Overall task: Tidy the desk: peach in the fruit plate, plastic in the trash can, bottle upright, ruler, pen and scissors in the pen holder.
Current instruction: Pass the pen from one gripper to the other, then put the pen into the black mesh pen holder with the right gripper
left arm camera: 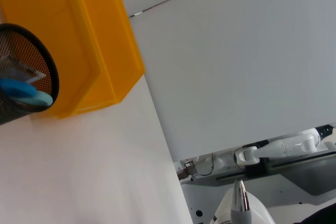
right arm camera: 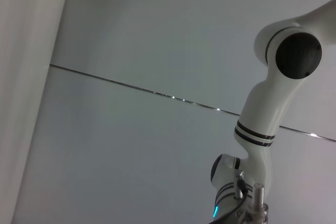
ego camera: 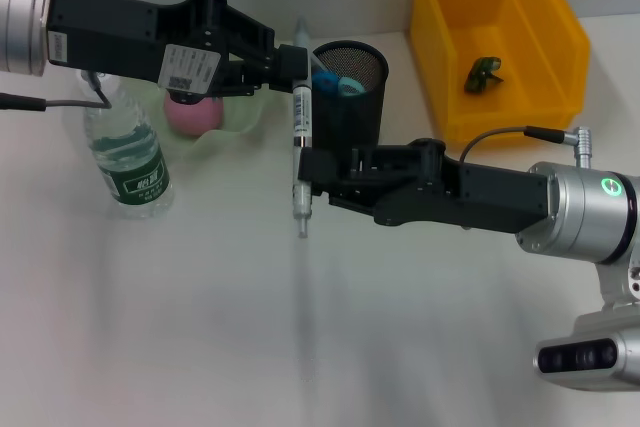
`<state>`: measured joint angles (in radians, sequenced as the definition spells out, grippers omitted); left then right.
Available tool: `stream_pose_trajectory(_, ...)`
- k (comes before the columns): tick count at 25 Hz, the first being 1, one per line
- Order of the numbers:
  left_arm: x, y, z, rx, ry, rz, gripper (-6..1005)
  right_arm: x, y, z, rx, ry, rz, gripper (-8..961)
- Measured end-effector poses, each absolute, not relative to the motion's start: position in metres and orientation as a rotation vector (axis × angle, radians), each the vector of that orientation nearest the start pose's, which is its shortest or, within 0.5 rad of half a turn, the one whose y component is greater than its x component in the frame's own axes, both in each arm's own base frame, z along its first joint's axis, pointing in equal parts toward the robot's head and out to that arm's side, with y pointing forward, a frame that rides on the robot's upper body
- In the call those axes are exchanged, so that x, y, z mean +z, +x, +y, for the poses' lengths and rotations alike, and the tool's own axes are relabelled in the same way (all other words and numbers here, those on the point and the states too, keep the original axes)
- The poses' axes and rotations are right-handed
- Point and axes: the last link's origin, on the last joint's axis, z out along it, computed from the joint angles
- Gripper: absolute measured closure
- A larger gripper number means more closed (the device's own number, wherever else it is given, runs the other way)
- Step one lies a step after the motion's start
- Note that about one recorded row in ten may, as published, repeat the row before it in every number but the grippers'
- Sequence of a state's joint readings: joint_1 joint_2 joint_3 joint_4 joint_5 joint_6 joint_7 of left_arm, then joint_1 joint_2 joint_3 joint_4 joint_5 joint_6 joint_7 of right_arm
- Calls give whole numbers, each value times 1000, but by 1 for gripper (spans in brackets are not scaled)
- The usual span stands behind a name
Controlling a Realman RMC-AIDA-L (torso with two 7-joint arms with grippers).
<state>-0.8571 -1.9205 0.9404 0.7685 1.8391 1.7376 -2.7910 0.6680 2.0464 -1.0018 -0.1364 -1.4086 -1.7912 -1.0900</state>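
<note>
Two tools: left tool (ego camera: 290,59), right tool (ego camera: 305,169) clamp pen (ego camera: 299,127).

My head camera looks steeply down on the white bench (ego camera: 200,327), with both arms reaching into the frame. It takes in the black mesh pen holder (ego camera: 352,87) and the yellow bin (ego camera: 497,42) at the far edge. My left wrist camera sits well above the bench surface, tilted, facing across it toward the wall; it shares the pen holder (left arm camera: 23,74) and yellow bin (left arm camera: 79,45) with the head view. My right wrist camera points upward at a plain wall (right arm camera: 157,35) and a white robot arm (right arm camera: 273,103), sharing no bench items with the others.
</note>
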Motion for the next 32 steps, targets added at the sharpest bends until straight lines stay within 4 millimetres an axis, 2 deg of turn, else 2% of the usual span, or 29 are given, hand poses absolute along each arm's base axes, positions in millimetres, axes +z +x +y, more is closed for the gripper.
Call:
stream_pose_trajectory(17, 54, -124, 391, -620, -2666, -1978, 768, -38, 199, 298, 560, -1378, -1740, 766)
stream_pose_trajectory(24, 58, -128, 392, -650, -2664, -1955, 467, -37, 201, 298, 555, -1389, -1722, 766)
stream_pose_trajectory(28, 61, -134, 389, -691, -2696, -1883, 314, -31, 206, 300, 555, -1449, -1615, 766)
stream_pose_trajectory(32, 71, -150, 385, -797, -2731, -1703, 293, -20, 214, 300, 588, -1530, -1442, 766)
